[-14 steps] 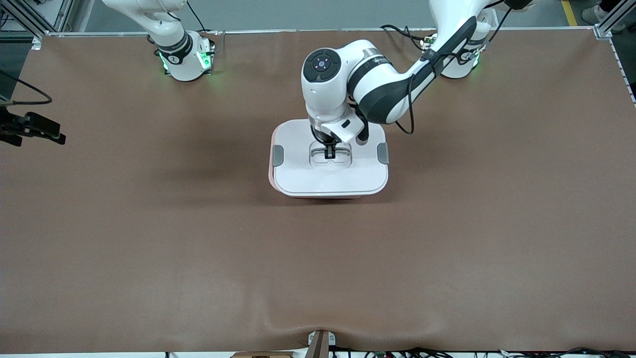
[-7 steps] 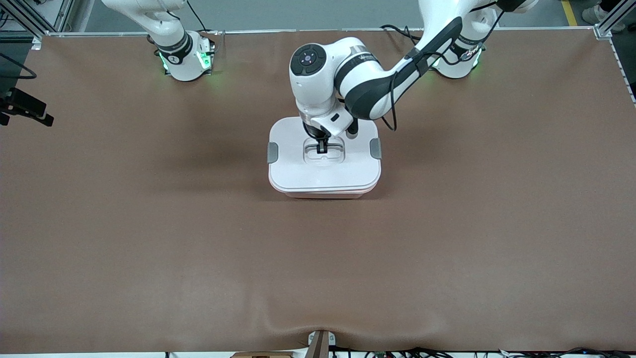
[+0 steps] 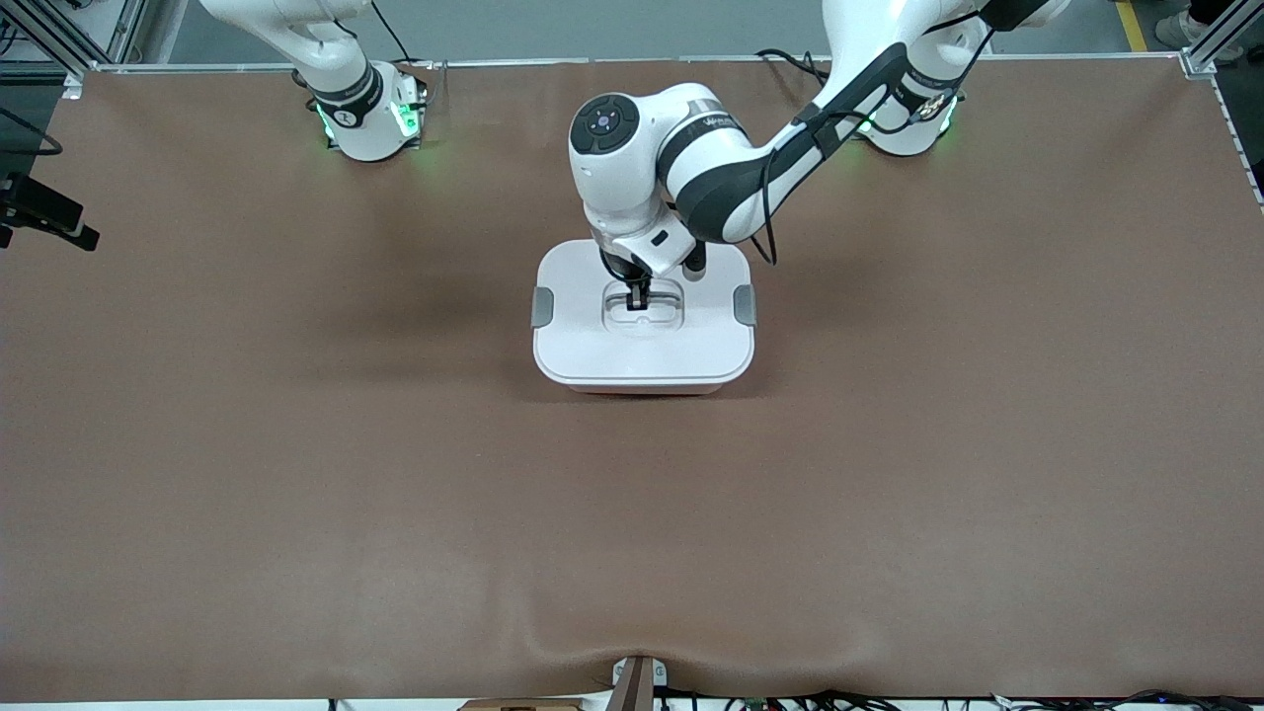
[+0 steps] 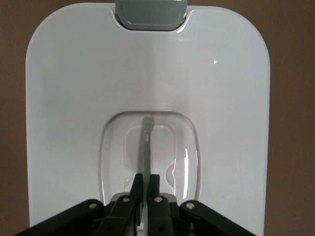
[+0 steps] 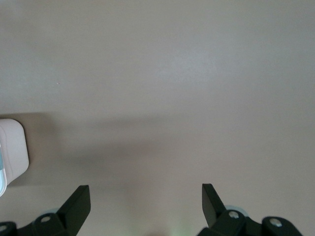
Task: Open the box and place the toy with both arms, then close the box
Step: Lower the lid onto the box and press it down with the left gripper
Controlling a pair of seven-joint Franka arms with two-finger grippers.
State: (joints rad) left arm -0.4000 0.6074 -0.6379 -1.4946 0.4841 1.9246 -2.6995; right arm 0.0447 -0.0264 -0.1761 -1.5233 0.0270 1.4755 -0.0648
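At mid-table, the box [image 3: 643,326] is shown with its lid [image 4: 147,73] seated and the handle [image 4: 146,147] in the lid's recess pinched by the clenched left gripper [image 3: 638,298], while the right gripper [image 5: 145,206] is held spread and empty over bare table toward the right arm's end. Compared with a second earlier, lid and box now line up squarely. Should that grip be lifted away unreleased, the lid could be dragged off again; the toy is not seen.

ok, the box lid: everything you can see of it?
The lid is glossy white plastic, a rounded rectangle, sitting flat on the box mid-table, closed. A grey clip sits at each short end. Its centre has a recessed well with a thin grey handle, on which the left tool is shut. Nothing else touches it.
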